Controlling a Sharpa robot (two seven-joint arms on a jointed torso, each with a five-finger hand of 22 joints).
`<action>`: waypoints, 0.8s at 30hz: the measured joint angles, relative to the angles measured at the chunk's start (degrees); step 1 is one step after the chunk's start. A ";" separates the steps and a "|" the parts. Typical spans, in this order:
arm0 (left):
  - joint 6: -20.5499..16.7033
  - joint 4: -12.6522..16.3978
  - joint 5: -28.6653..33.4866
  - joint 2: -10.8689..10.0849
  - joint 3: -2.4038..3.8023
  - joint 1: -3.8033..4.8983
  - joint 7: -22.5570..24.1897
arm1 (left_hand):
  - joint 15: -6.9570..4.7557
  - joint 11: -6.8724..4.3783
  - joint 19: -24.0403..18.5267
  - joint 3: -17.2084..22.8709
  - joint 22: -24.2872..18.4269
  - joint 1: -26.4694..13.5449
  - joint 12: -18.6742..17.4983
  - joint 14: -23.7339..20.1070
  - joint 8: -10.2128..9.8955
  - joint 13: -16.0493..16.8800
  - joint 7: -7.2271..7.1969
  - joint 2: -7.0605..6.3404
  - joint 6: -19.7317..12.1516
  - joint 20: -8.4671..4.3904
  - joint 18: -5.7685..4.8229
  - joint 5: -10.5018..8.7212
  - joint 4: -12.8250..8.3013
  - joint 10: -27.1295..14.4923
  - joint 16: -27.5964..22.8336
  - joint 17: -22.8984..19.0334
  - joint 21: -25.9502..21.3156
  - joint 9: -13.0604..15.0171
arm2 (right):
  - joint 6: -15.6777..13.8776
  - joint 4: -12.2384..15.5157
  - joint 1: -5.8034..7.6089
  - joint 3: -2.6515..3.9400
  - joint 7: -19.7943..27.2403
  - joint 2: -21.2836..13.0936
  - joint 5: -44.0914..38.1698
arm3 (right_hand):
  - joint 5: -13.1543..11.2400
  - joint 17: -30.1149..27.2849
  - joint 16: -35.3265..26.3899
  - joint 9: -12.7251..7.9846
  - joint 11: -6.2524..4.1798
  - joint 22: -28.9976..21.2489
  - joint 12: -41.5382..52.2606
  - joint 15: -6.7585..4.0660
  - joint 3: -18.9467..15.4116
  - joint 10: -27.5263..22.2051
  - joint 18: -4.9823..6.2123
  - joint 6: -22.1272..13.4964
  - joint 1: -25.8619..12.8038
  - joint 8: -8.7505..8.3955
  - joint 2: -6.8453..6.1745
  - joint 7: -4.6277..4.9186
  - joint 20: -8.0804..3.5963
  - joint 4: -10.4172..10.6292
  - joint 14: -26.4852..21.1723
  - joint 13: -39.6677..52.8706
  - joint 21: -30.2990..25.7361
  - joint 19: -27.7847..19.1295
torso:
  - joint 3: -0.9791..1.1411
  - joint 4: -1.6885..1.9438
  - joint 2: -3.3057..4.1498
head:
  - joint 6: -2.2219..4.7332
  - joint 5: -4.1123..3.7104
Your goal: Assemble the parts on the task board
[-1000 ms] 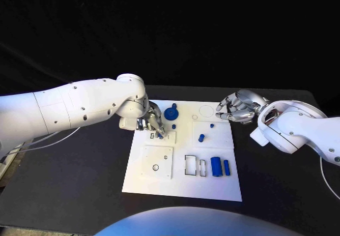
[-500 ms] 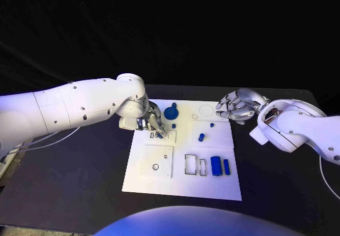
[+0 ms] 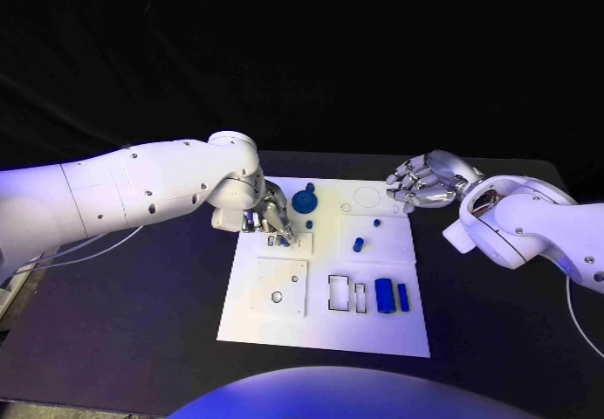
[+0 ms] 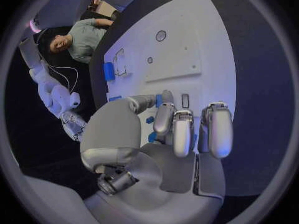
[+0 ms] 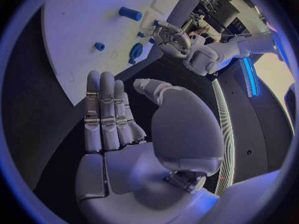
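**Head view: left hand down on the board's far left corner, right hand hovering off its far right corner**

The task board [image 3: 325,336] lies flat on the black table [image 3: 126,314]. The left hand [image 3: 271,218] reaches down onto the board's far left part, fingers curled with their tips on or just above a small raised white plate [image 3: 287,243]. A small blue part [image 4: 151,137] shows right between the fingertips in the left wrist view, so the hand seems to pinch it, though the hold itself is partly hidden. Just beside this hand, toward the board's middle, stands a round blue gear-like part [image 3: 304,201] and a small blue peg [image 3: 308,223].

The right hand [image 3: 428,183] hangs over the table just off the board's far right corner, holding nothing. In the right wrist view its fingers [image 5: 102,114] are stretched out straight, side by side, the thumb apart, palm bare.

Farther from both hands, toward the robot, two blue blocks [image 3: 392,297] lie side by side next to rectangular slots [image 3: 339,292]. Another white plate [image 3: 278,286] with a round hole sits on the board's near left. Two more small blue pegs [image 3: 359,243] stand near the middle.
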 measured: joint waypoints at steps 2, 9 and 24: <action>-0.01 -0.01 0.00 0.00 0.00 -0.01 0.00 | 0.00 0.00 0.00 0.00 0.00 0.00 0.00 0.00 0.00 0.00 0.00 0.00 0.00 0.00 0.00 0.22 0.00 0.00 0.00 0.00 0.00 0.00 | -0.15 -0.06 0.00 -0.01 0.42 0.04 0.60 | 0.00 -0.38 -2.93 -0.31 0.46 -1.40 -1.84 0.62 0.07 0.07 0.00 -0.24 -0.02 0.18 -0.02 0.27 0.61 -0.22 -0.87 -1.92 -1.70 -0.61 | 0.01 -0.01 -0.01 | 0.01 0.01; 0.00 -0.03 -0.03 -0.04 0.00 -0.03 0.00 | 0.00 0.00 0.00 -0.04 0.00 0.02 0.00 0.00 0.00 0.00 0.01 0.01 0.01 0.00 0.00 0.22 -0.04 0.00 0.00 0.00 0.00 0.00 | -0.37 -0.31 0.00 -0.02 1.49 0.12 2.07 | 0.00 -3.41 -12.38 -1.64 1.81 -6.68 -8.73 2.23 0.59 1.52 0.00 0.22 -0.83 0.67 0.08 1.09 2.65 -0.80 -3.46 -9.61 -7.47 -2.64 | 0.01 -0.02 0.00 | 0.01 -0.01; 0.33 0.00 -0.12 -0.10 -0.03 -0.07 -0.02 | 0.00 0.00 0.00 -0.15 0.00 0.06 0.00 0.00 0.00 0.00 0.09 0.05 0.10 0.00 0.00 0.22 -0.15 0.00 0.00 0.00 0.00 0.00 | -0.42 -0.52 0.00 -0.03 2.28 0.21 3.39 | 0.00 -4.19 -14.71 -2.32 1.98 -8.54 -10.46 2.23 0.28 2.03 0.01 0.12 -0.83 0.66 0.08 1.37 2.87 -1.11 -3.46 -12.03 -8.79 -2.42 | 0.02 0.02 0.03 | 0.01 -0.10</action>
